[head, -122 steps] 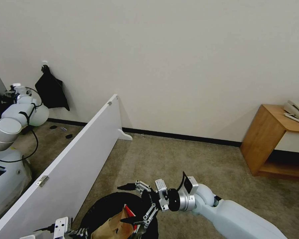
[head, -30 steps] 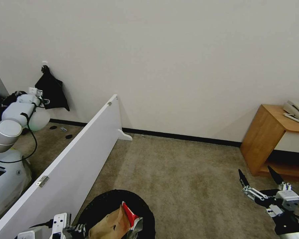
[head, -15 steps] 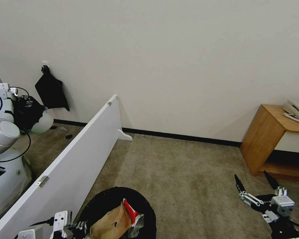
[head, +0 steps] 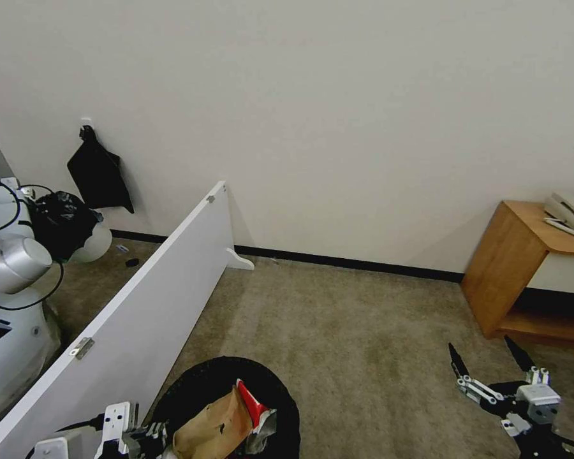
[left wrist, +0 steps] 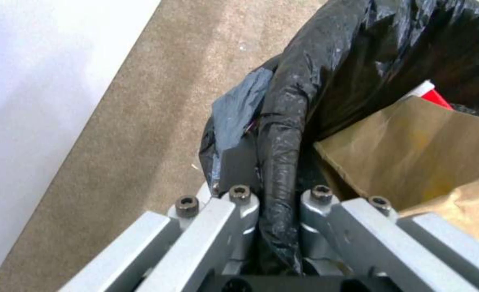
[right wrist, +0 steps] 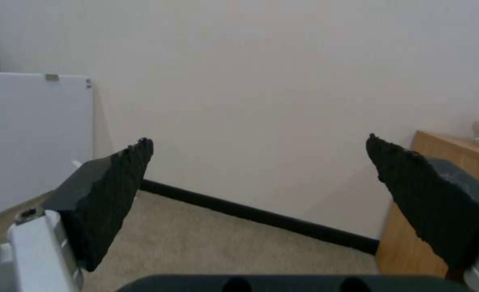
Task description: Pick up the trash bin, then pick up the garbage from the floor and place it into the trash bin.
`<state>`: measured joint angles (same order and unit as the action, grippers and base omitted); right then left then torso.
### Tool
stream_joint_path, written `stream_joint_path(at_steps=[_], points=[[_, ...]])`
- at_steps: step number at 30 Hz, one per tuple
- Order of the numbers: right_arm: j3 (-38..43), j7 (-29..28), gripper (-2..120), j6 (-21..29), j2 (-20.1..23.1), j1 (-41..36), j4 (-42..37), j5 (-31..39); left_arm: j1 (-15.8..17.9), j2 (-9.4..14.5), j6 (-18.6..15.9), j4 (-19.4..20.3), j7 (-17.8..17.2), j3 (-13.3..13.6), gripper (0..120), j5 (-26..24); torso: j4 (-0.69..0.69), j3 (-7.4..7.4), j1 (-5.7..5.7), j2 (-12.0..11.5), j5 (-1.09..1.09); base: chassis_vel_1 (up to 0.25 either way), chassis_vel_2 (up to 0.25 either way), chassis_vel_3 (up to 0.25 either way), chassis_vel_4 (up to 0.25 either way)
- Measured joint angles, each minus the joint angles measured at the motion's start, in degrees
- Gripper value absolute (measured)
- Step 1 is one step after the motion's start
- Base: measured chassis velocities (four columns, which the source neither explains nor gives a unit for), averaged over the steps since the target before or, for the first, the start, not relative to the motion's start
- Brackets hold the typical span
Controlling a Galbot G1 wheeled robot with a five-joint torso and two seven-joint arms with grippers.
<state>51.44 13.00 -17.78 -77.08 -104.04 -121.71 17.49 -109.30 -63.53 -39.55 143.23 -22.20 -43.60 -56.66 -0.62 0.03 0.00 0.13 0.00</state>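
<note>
Carpet (head: 338, 319) lies bare between the tilted white panel (head: 147, 299) on the left and the wooden side table (head: 523, 268) with its phone (head: 571, 213) on the right, and beyond the panel another robot (head: 6, 274) stands by a black bag (head: 60, 220). The left gripper (left wrist: 277, 202) is clamped on the bag-lined rim of the trash bin (head: 198, 389), which sits low at centre holding brown cardboard (head: 213, 427) and a red wrapper (head: 252, 401). The right gripper (head: 488, 363), over the bin four seconds ago, now hangs spread wide and empty near the table, a touch lower than half a second back.
</note>
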Motion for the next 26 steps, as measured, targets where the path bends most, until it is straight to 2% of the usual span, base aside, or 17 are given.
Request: stream_joint_path(at_steps=[7,15,26], points=[[-0.34,-0.08,100,-0.29,-0.67,0.21,0.37,-1.39,0.31,0.08,0.01,0.00,0.02,-0.06,3,0.07,0.01,0.00,0.00,0.00,0.00,0.000,0.000,0.000,0.000],[-0.42,0.14,100,-3.43,-2.81,-0.28,1.51,-5.14,1.69,0.34,0.65,0.00,0.65,-0.48,3,0.52,0.00,0.00,0.00,0.00,0.00,0.000,0.000,0.000,0.000],[-0.07,0.41,100,-3.89,-3.69,-0.43,0.65,-5.79,2.62,1.40,0.79,0.01,0.69,-0.94,3,-0.01,0.00,0.00,0.00,0.00,0.00,0.000,0.000,0.000,0.000]])
